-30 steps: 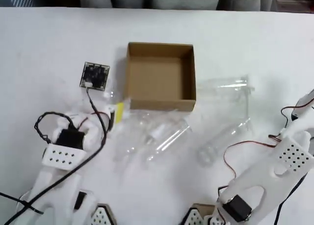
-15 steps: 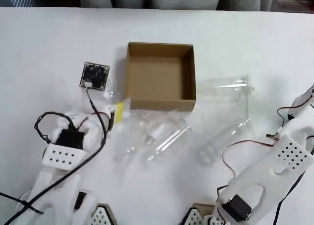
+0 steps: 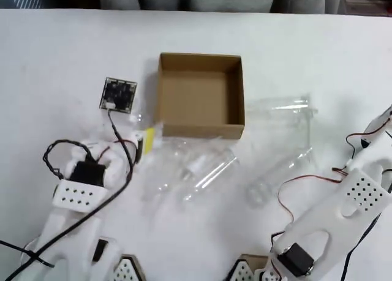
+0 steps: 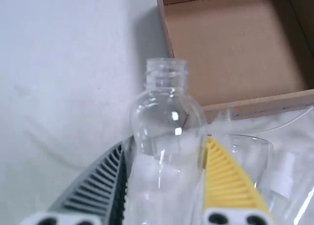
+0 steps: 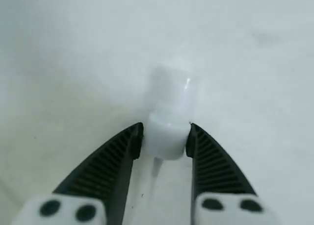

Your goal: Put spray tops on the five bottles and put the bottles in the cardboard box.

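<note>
Over the white table (image 3: 61, 42), the left hand (image 4: 166, 149) clamps a bottle (image 4: 167, 112) beside the box (image 4: 230, 48), and the right hand (image 5: 166, 132) pinches a spray top (image 5: 169, 110); misalignment at the neck could dislodge either.

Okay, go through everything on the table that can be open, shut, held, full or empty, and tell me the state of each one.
cardboard box: open, empty.
bottle: uncapped, held by the left end effector.
left end effector: shut on the bottle.
spray top: not on any bottle, held by the right end effector.
right end effector: shut on the spray top.
loose bottles: lying on their sides outside the cardboard box.
</note>
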